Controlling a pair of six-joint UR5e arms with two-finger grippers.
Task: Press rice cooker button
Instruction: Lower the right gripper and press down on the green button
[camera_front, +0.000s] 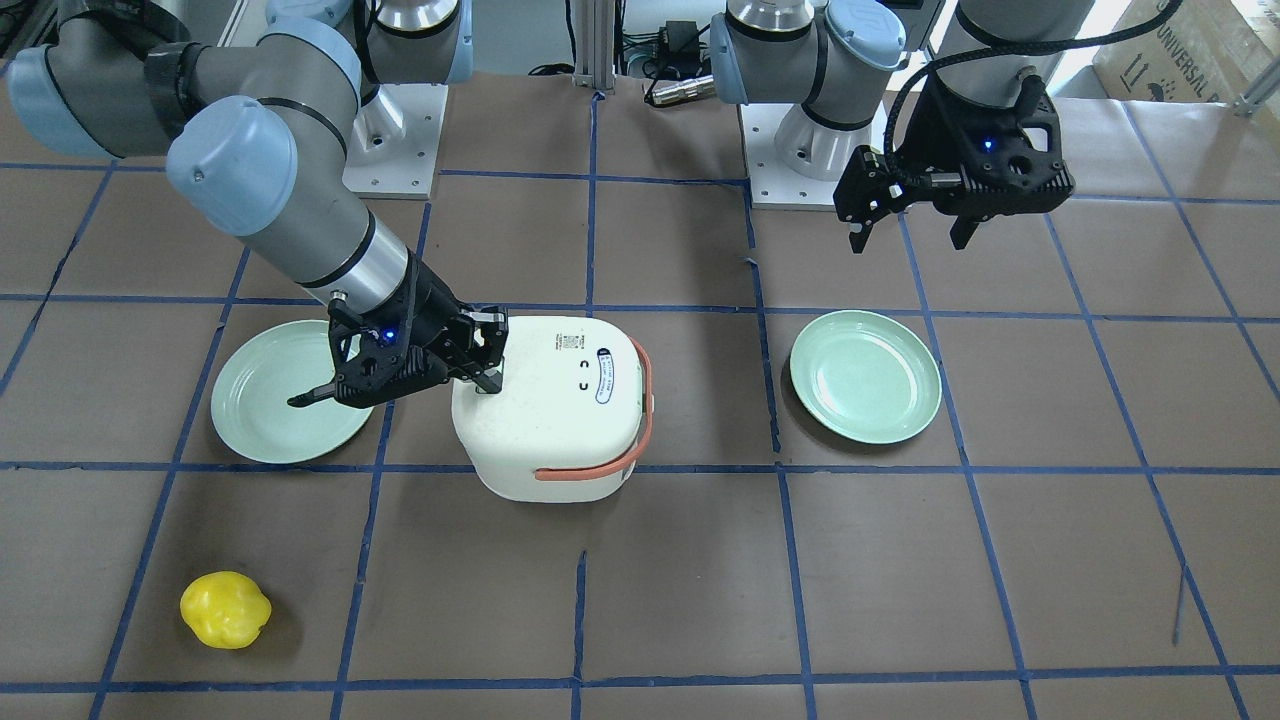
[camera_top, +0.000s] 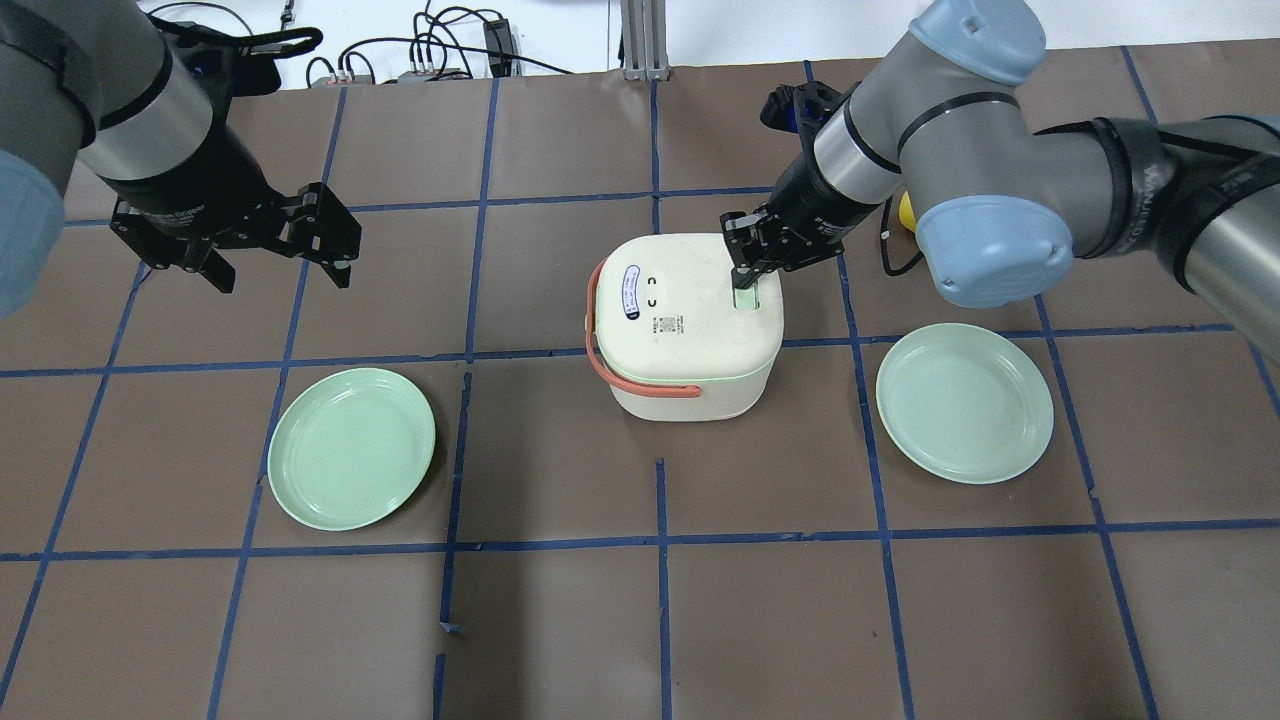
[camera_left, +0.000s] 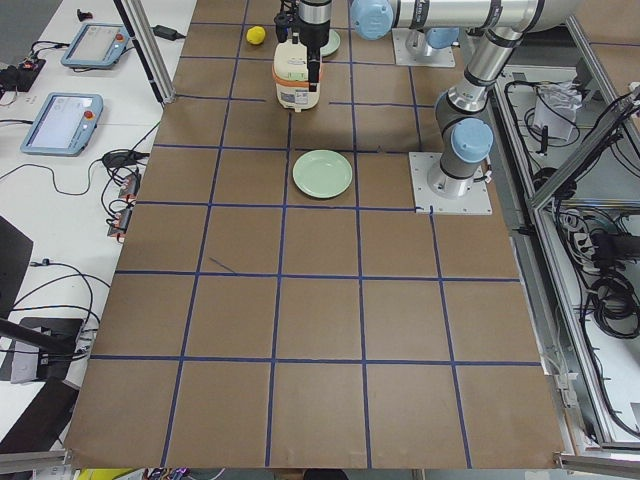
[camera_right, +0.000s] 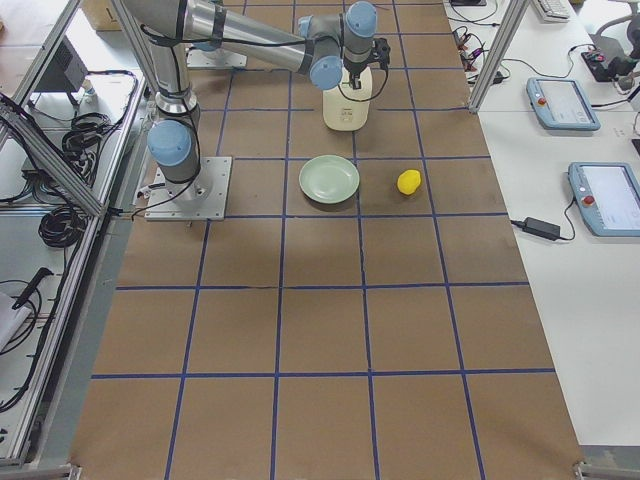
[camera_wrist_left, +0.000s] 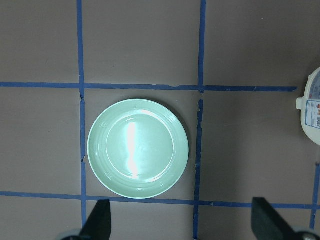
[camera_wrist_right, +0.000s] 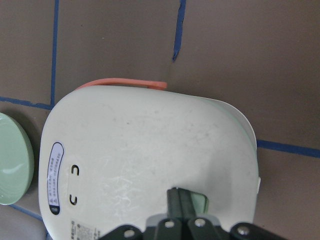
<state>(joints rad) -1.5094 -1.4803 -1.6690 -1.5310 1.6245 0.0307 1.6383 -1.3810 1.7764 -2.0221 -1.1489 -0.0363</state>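
Note:
A white rice cooker (camera_top: 680, 320) with a salmon handle stands mid-table; it also shows in the front view (camera_front: 550, 410) and the right wrist view (camera_wrist_right: 140, 150). Its pale green button (camera_top: 746, 299) sits on the lid's edge on my right side, and shows in the right wrist view (camera_wrist_right: 201, 203). My right gripper (camera_top: 744, 272) is shut, its fingertips together and down on the lid at the button (camera_wrist_right: 180, 196); it also shows in the front view (camera_front: 488, 375). My left gripper (camera_top: 275, 265) is open and empty, hovering high and far left of the cooker (camera_front: 910, 240).
A green plate (camera_top: 350, 447) lies front left under my left wrist camera (camera_wrist_left: 137, 148). Another green plate (camera_top: 965, 402) lies right of the cooker. A yellow lemon-like object (camera_front: 225, 610) sits beyond my right arm. The arm bases stand at the near edge.

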